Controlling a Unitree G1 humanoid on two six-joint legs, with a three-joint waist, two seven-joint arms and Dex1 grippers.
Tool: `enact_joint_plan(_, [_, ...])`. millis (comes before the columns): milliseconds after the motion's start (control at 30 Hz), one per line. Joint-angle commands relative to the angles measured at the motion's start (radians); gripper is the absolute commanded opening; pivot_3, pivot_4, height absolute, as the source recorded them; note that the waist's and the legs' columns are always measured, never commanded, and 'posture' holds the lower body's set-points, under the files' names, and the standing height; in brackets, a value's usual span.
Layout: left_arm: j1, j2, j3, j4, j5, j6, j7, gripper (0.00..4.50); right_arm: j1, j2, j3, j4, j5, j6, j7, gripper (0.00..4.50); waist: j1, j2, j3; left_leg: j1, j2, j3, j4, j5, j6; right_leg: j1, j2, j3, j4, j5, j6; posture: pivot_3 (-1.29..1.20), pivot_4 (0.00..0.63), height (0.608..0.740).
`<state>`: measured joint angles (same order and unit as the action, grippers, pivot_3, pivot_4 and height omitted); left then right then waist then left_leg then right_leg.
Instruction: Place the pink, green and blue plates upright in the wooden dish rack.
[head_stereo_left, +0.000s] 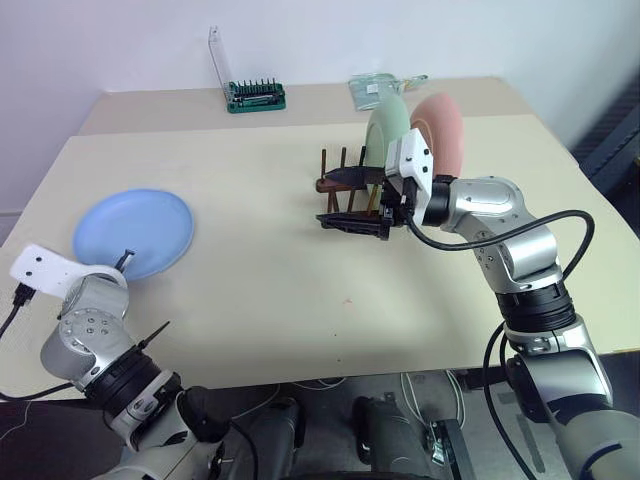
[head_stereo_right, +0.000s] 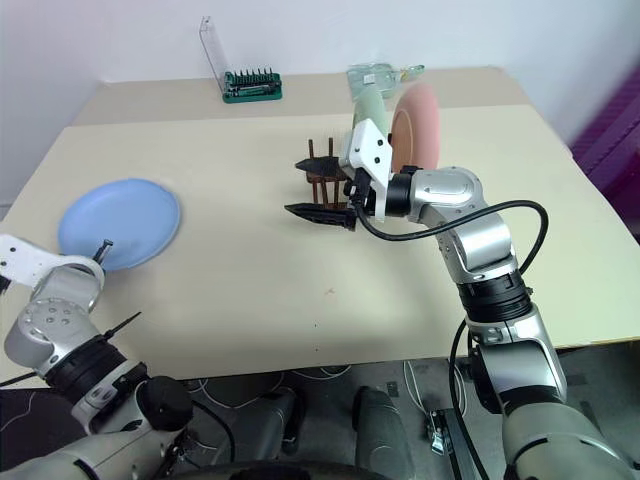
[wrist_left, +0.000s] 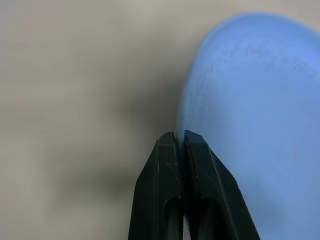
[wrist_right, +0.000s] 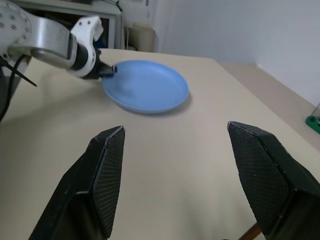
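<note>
Blue plate (head_stereo_left: 133, 232) lies flat at the table's (head_stereo_left: 280, 290) left front. Left gripper (wrist_left: 180, 137) is pinched shut on its near rim, seen clearly from the left wrist. Green plate (head_stereo_left: 386, 132) and pink plate (head_stereo_left: 443, 133) stand upright in the wooden dish rack (head_stereo_left: 345, 192), partly hidden behind the right gripper (wrist_right: 175, 145), whose fingers are spread and empty.

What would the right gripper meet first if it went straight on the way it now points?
Probably the blue plate: it lies ahead of the open right gripper, across bare table, with the left gripper at its rim. Depth is unclear; it might pass above.
</note>
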<state>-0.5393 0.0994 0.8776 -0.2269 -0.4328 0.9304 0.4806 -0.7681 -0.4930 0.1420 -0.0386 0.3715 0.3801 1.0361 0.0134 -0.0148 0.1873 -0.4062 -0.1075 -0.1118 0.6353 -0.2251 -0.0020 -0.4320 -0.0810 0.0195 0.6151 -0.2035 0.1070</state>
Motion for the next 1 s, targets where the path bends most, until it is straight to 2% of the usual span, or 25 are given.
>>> enact_joint_plan(33, [-0.043, 0.101, -0.364, -0.125, 0.076, -0.115, -0.185, 0.0, -0.042, -0.003, 0.045, -0.012, -0.101, -0.122, -0.004, 3.85, 0.001, -0.003, 0.002, 0.0, 0.0, 0.0, 0.0, 0.0, -0.001, 0.0, 0.0, 0.0, 0.0, 0.0, 0.0, 0.0, 0.15, 0.74])
enact_joint_plan(100, [-0.054, 0.118, -0.444, -0.138, 0.1, -0.137, -0.21, 0.0, -0.045, 0.003, 0.072, -0.004, -0.149, -0.184, -0.002, 4.47, 0.001, -0.003, 0.002, -0.001, 0.0, -0.001, 0.0, 0.001, -0.001, 0.0, 0.0, -0.001, 0.0, 0.0, 0.0, 0.0, 0.15, 0.74])
enact_joint_plan(233, [-0.096, 0.092, -0.522, -0.163, 0.094, -0.104, -0.215, 0.0, -0.072, 0.032, 0.174, 0.08, -0.35, -0.415, -0.081, 4.47, -0.017, -0.002, 0.0, 0.002, 0.0, 0.003, -0.003, 0.002, -0.004, 0.0, 0.0, 0.002, -0.001, 0.0, 0.0, 0.0, 0.15, 0.74])
enact_joint_plan(367, [-0.156, 0.061, -0.557, -0.22, 0.052, 0.021, -0.207, 0.0, -0.158, 0.119, 0.221, 0.238, -0.529, -0.549, -0.261, 4.47, -0.036, -0.003, 0.001, 0.001, 0.002, 0.003, -0.006, 0.005, -0.008, -0.005, 0.002, 0.004, 0.002, 0.001, -0.001, 0.0, 0.15, 0.74])
enact_joint_plan(667, [-0.218, -0.006, -0.472, -0.291, -0.013, 0.207, -0.164, 0.0, -0.225, 0.149, 0.281, 0.443, -0.692, -0.752, -0.37, 4.47, -0.026, -0.004, 0.001, -0.001, 0.001, 0.002, -0.004, 0.007, -0.01, -0.006, 0.002, 0.003, 0.003, 0.001, -0.002, 0.0, 0.15, 0.74])
enact_joint_plan(767, [-0.228, -0.021, -0.446, -0.304, -0.023, 0.234, -0.165, 0.0, -0.237, 0.154, 0.283, 0.483, -0.721, -0.786, -0.392, 3.69, -0.027, -0.004, 0.001, -0.001, 0.001, 0.001, -0.005, 0.007, -0.011, -0.007, 0.002, 0.003, 0.003, 0.001, -0.002, 0.0, 0.15, 0.74])
enact_joint_plan(833, [-0.231, -0.024, -0.44, -0.311, -0.023, 0.245, -0.168, 0.0, -0.239, 0.155, 0.282, 0.494, -0.735, -0.801, -0.407, 2.84, -0.027, -0.004, 0.001, -0.001, 0.001, 0.001, -0.005, 0.007, -0.011, -0.007, 0.002, 0.003, 0.003, 0.001, -0.002, 0.0, 0.15, 0.74])
enact_joint_plan(1000, [-0.223, -0.026, -0.439, -0.321, -0.021, 0.265, -0.175, 0.0, -0.237, 0.158, 0.273, 0.497, -0.763, -0.82, -0.437, 0.29, -0.027, -0.004, 0.001, -0.001, 0.001, 0.001, -0.005, 0.007, -0.011, -0.007, 0.003, 0.003, 0.003, 0.001, -0.002, 0.0, 0.15, 0.74])
